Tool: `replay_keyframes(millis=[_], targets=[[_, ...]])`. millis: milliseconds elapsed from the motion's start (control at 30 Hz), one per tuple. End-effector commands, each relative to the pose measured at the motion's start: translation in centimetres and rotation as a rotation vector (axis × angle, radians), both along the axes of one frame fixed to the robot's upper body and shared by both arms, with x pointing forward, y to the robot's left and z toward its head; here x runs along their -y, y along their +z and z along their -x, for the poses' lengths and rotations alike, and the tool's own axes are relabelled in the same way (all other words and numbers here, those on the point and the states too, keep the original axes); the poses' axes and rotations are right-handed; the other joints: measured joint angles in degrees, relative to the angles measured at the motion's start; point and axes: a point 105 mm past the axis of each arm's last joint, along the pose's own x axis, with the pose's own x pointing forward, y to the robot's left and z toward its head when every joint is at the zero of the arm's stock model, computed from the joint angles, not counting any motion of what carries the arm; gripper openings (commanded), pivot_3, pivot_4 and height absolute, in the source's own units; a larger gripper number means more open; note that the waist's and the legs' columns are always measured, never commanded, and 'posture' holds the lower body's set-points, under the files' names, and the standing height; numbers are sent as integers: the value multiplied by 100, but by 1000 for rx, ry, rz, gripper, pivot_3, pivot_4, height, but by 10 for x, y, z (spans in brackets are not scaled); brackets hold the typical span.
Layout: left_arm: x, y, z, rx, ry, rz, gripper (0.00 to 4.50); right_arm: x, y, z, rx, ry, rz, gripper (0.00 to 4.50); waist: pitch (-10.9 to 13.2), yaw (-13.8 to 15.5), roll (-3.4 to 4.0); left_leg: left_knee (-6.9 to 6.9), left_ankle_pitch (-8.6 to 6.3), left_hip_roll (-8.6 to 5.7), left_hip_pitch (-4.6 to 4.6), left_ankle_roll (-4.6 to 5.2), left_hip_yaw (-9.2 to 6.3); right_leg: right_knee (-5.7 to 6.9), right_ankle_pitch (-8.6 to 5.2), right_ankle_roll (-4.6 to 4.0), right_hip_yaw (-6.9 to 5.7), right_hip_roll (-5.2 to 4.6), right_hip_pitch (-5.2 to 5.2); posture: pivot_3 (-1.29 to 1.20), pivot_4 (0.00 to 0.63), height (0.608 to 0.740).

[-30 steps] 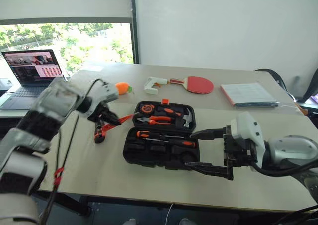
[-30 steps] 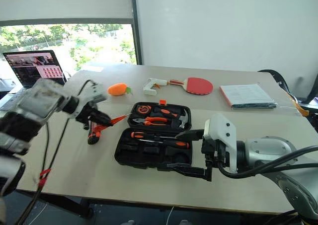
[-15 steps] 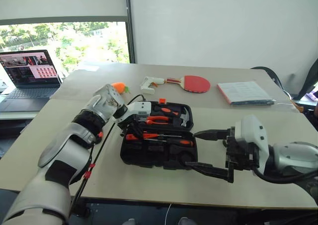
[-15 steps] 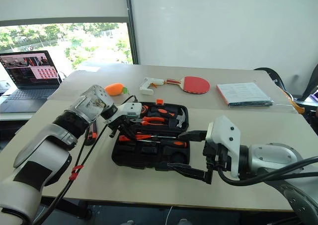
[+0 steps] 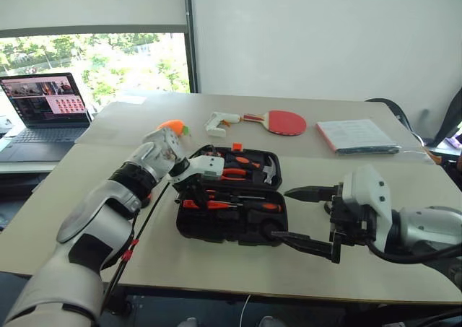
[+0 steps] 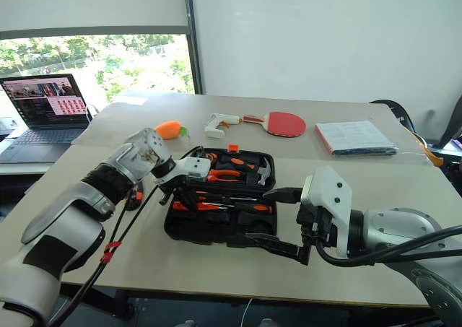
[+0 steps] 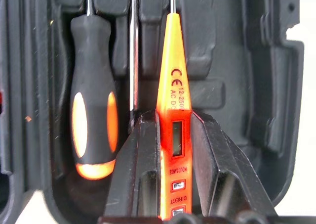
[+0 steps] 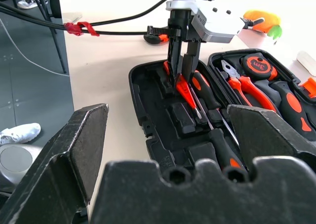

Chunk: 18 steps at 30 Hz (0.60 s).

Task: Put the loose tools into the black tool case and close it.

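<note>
The black tool case (image 5: 216, 232) lies open in the middle of the table. Its far half holds pliers, a tape measure and a hammer. My left gripper (image 5: 189, 190) points down into the left end of the near half, shut on the slim orange-red tool (image 7: 172, 85). The tool's tip reaches into a moulded slot beside a seated black-and-orange screwdriver (image 7: 93, 120). Another black-and-orange tool (image 8: 154, 34) lies on the table left of the case, partly behind my left arm. My right gripper (image 5: 281, 213) hovers open at the case's right end, holding nothing.
A laptop (image 5: 43, 103) stands at the far left. An orange toy carrot (image 5: 172, 125), a white glue gun (image 5: 220, 121) and a red paddle (image 5: 285, 122) lie behind the case. A booklet (image 5: 357, 136) rests at the back right.
My left gripper carried the orange-red tool from the table left of the case to over its near half and tipped downward. The right gripper stayed put.
</note>
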Motion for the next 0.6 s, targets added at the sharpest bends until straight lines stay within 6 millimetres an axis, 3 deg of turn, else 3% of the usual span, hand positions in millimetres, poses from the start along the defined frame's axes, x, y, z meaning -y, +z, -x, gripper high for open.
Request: replay_keyframes(millis=[33, 600], targets=[[6, 2, 2, 10, -25, -6, 445, 0, 8, 1, 49, -3, 1, 4500, 0, 1, 0, 0, 0, 0, 0, 0, 0, 0, 0, 0, 0, 0, 0, 0, 150, 740], [3, -15, 3, -29, 12, -22, 445, -3, 10, -3, 67, -14, -4, 4500, 0, -3, 0, 0, -2, 0, 1, 3, -1, 0, 0, 0, 1, 1, 1, 0, 150, 740]])
